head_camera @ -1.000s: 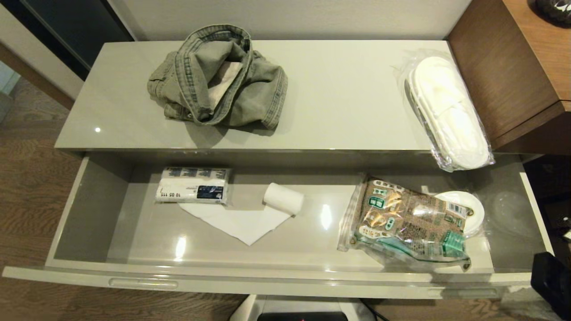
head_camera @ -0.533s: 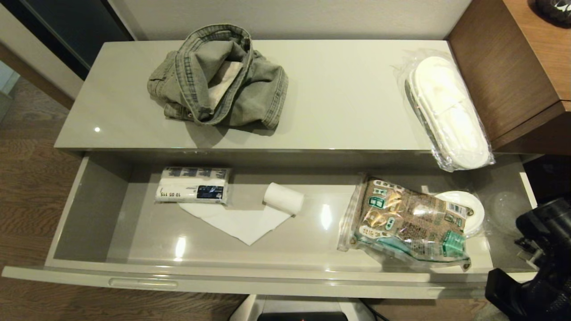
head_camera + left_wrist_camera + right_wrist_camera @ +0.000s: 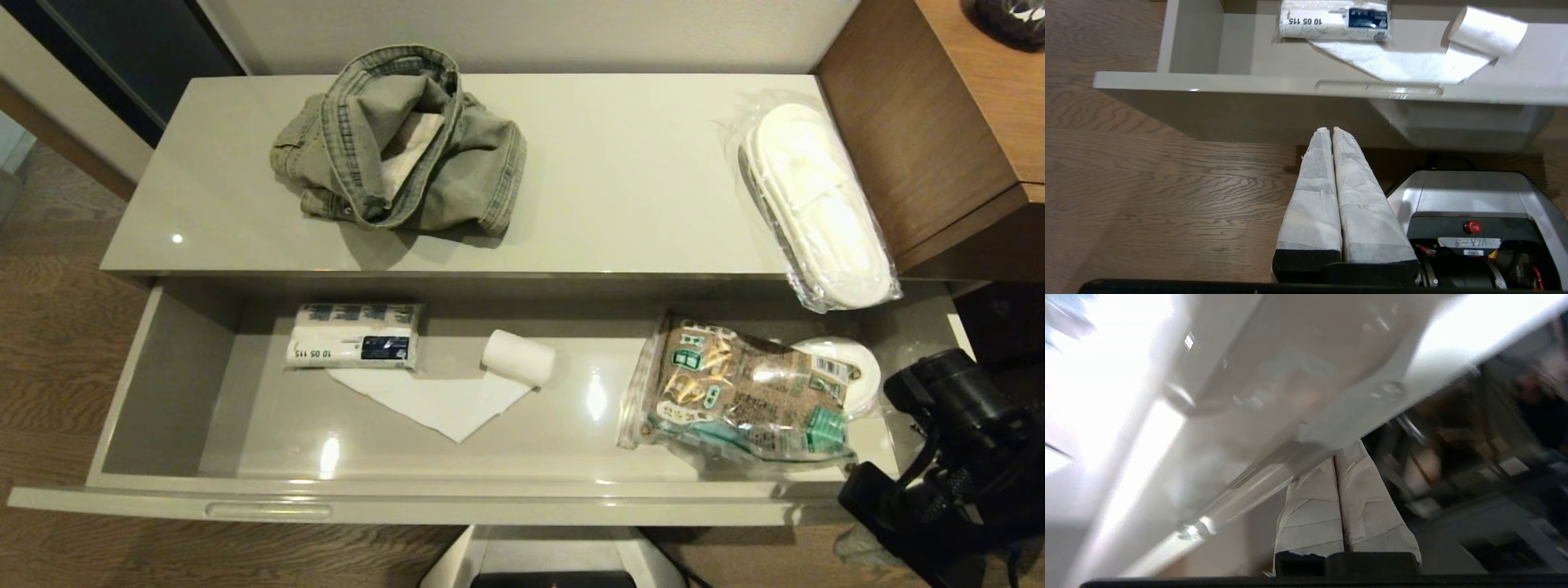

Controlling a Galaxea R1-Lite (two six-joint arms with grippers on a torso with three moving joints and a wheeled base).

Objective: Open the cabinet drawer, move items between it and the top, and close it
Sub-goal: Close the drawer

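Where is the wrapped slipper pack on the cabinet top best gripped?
Probably at the slipper pack's front end, which overhangs the cabinet top above the open drawer. Come from the front and pinch top and underside there; elsewhere it lies flat.

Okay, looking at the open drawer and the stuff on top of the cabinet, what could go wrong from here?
1. The wrapped slippers overhang the front edge of the top; a knock could tip them into the drawer.
2. The right gripper, shut, sits close under the drawer's right end, so it might bump the panel.
3. The loose paper roll in the drawer could roll or snag when the drawer moves.
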